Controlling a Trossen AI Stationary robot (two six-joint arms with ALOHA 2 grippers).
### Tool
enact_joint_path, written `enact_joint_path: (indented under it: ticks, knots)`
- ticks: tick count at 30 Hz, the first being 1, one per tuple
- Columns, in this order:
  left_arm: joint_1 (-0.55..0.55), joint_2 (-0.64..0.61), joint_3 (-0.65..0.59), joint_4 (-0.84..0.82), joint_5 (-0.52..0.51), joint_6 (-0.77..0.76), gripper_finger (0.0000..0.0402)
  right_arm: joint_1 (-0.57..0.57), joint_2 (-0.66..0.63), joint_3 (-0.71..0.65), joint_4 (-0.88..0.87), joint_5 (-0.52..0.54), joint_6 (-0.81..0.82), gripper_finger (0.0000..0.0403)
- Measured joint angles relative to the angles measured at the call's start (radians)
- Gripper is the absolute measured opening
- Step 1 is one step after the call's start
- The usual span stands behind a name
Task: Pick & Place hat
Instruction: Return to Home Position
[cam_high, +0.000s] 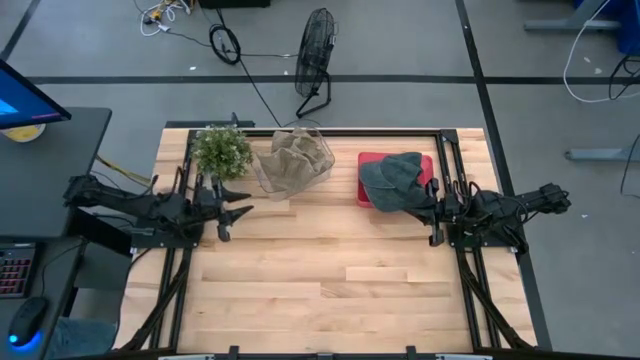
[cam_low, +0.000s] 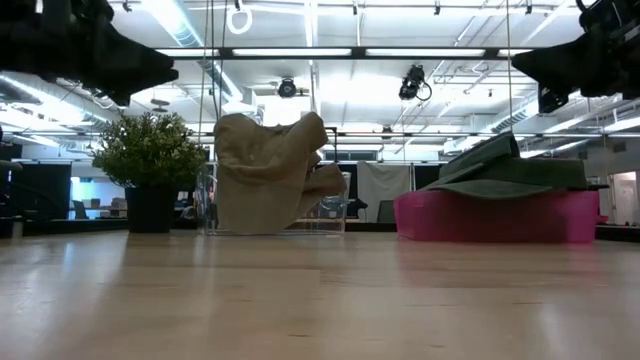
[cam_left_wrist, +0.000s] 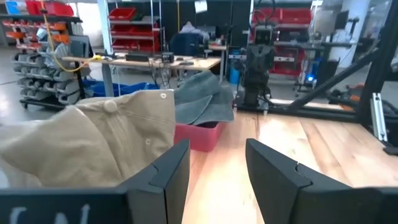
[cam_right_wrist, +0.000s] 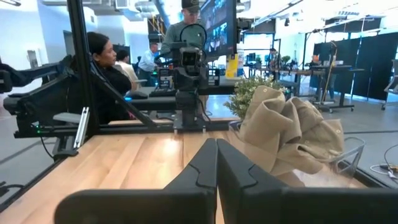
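Looking straight down, you meet the robot first: the left gripper (cam_high: 236, 214) hangs over the table's left side, just beside the potted plant (cam_high: 221, 150), and the right gripper (cam_high: 432, 208) hangs over the right side, next to the red bin (cam_high: 367, 160). Neither carries anything, which suits a parked posture; judge the sorting as done. Confirm the contents: the dark caps (cam_high: 395, 180) lie heaped in the red bin, spilling past one wall, while the tan caps (cam_high: 295, 155) fill the clear bin (cam_high: 262, 182) that stands between the plant and the red bin. At table height, bare tabletop (cam_low: 320, 300) lies closest. Behind it both heaps rise well above their rims, so treat the top dark cap as likely to slide if knocked. Both grippers hang high above the bins. In the left wrist view, the left gripper's fingers (cam_left_wrist: 168, 177) stand spread with nothing between them, facing the tan and dark caps. In the right wrist view, the right gripper's fingers are pressed together and empty, facing the tan caps, with people (cam_right_wrist: 106, 59) beyond the table.
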Motion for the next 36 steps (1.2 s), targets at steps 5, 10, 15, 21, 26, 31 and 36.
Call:
enact_joint_path:
  ticks: [5,10,15,21,26,31,36]
  knots:
    - [0.000,-0.001,-0.069,0.150,-0.001,0.089,0.0160,0.000,0.000,0.000,0.000,0.000,-0.006,0.0004]
    - [0.000,-0.002,-0.069,0.138,-0.001,0.137,0.0160,0.000,0.000,0.000,-0.008,0.000,-0.007,0.0004]
    - [0.000,-0.014,-0.069,0.111,-0.005,0.186,0.0160,0.000,0.000,0.000,0.000,-0.035,-0.004,0.0004]
    - [0.000,-0.064,-0.068,-0.009,-0.006,0.127,0.0160,0.000,0.000,0.000,-0.019,-0.026,0.014,0.0004]
    - [0.000,-0.089,-0.069,-0.065,-0.006,0.104,0.0160,0.000,0.000,0.001,-0.047,-0.025,0.013,0.0004]
    - [0.001,-0.092,-0.085,-0.107,0.026,0.052,0.0160,0.000,0.000,0.001,-0.056,-0.033,0.028,0.0004]
    - [0.001,-0.085,-0.136,-0.064,0.039,-0.001,0.0160,0.000,0.000,0.001,-0.056,-0.034,0.009,0.0004]
